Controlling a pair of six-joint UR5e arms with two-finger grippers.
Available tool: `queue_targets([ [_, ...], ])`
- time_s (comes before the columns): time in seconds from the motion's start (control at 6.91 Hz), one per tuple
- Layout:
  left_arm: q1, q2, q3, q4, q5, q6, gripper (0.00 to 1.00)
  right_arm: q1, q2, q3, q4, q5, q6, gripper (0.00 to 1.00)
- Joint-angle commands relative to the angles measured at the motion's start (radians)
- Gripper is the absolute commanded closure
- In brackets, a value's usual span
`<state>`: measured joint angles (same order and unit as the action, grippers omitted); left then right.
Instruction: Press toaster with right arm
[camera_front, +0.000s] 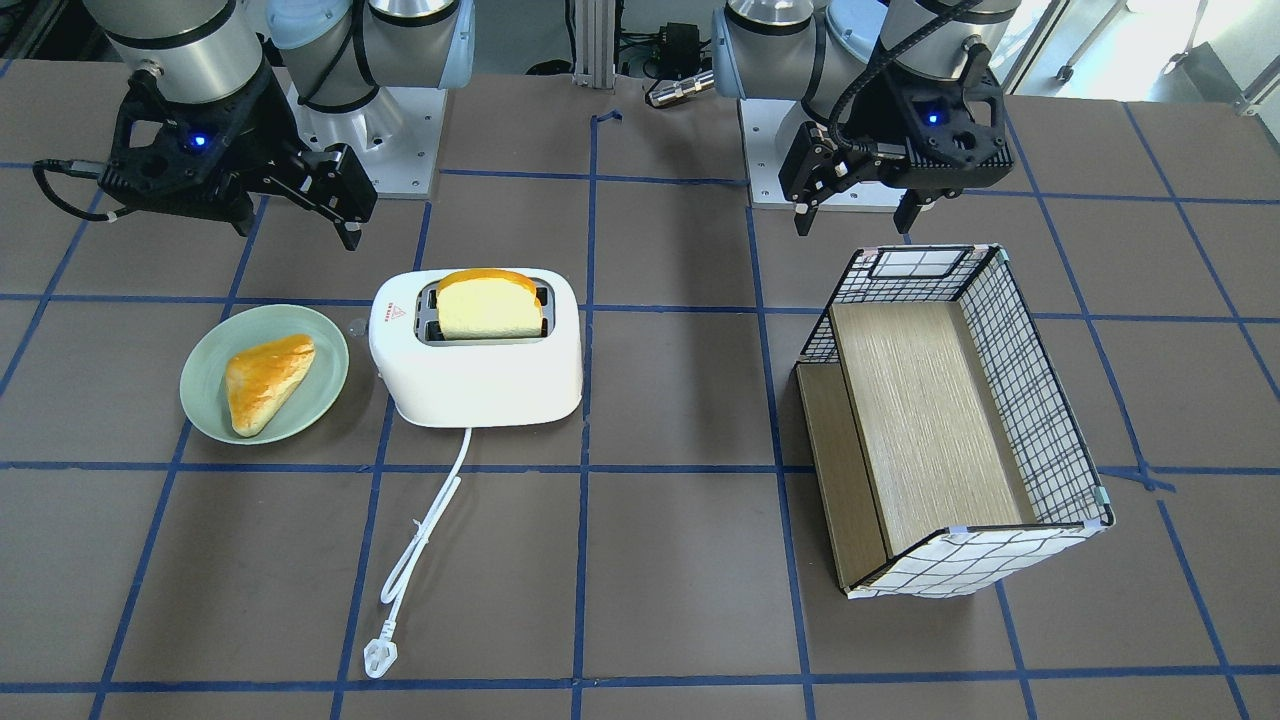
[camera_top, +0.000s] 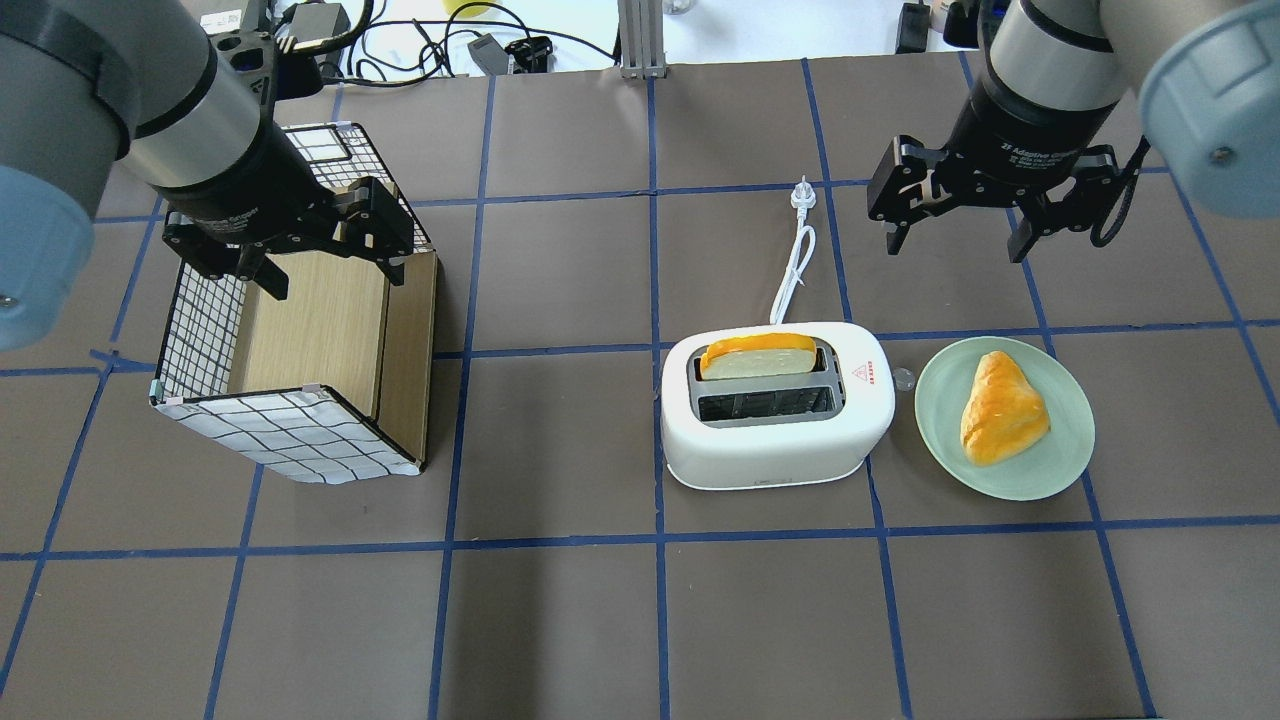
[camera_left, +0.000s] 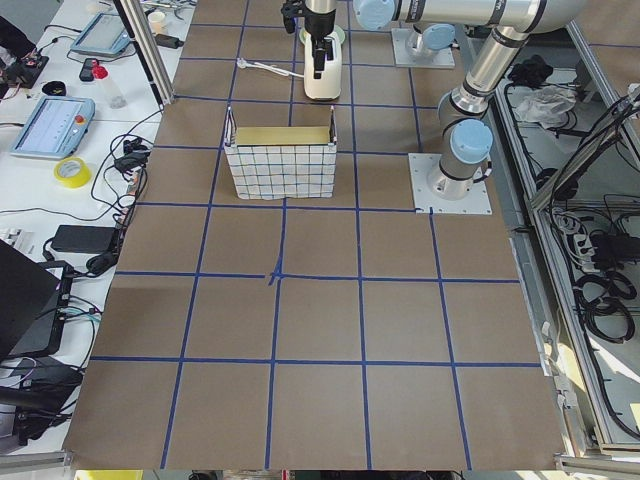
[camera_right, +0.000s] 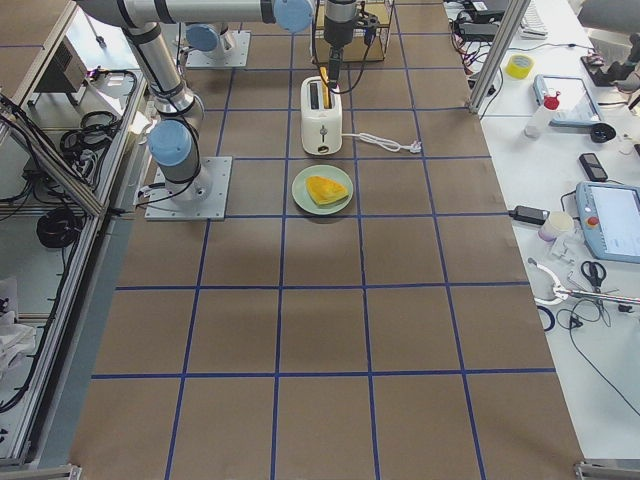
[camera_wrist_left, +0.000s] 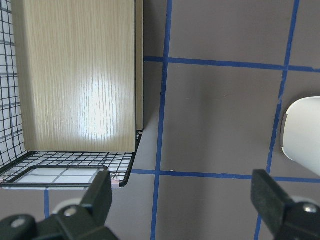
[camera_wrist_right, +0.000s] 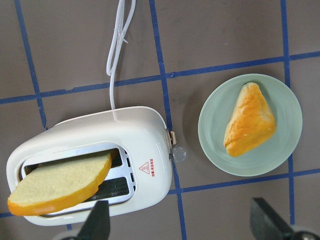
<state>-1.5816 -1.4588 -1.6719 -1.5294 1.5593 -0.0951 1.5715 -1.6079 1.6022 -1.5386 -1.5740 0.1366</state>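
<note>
The white two-slot toaster (camera_top: 775, 440) stands right of the table's centre, with a slice of bread (camera_top: 757, 355) upright in its far slot. It also shows in the front view (camera_front: 480, 375) and in the right wrist view (camera_wrist_right: 135, 130). Its lever knob (camera_wrist_right: 179, 154) sticks out of the end that faces the plate. My right gripper (camera_top: 955, 245) is open and empty. It hovers above the table beyond the toaster and plate, also seen in the front view (camera_front: 295, 225). My left gripper (camera_top: 335, 280) is open and empty above the basket.
A green plate (camera_top: 940, 400) with a golden pastry (camera_top: 1000, 408) sits right beside the toaster's lever end. The toaster's cord (camera_top: 795, 265) runs away to its plug (camera_top: 803, 193). A grid-patterned basket (camera_top: 280, 440) with a wooden insert lies on the left.
</note>
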Motion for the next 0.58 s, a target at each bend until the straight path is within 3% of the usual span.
queue_targets([
  [0.0, 0.0, 0.0, 0.001, 0.0, 0.001, 0.0, 0.0, -0.001, -0.001, 0.001, -0.002, 0.005, 0.0, 0.0],
  [0.43, 0.0, 0.0, 0.001, 0.0, 0.001, 0.0, 0.0, 0.004, -0.004, -0.001, -0.015, 0.005, 0.008, 0.0],
])
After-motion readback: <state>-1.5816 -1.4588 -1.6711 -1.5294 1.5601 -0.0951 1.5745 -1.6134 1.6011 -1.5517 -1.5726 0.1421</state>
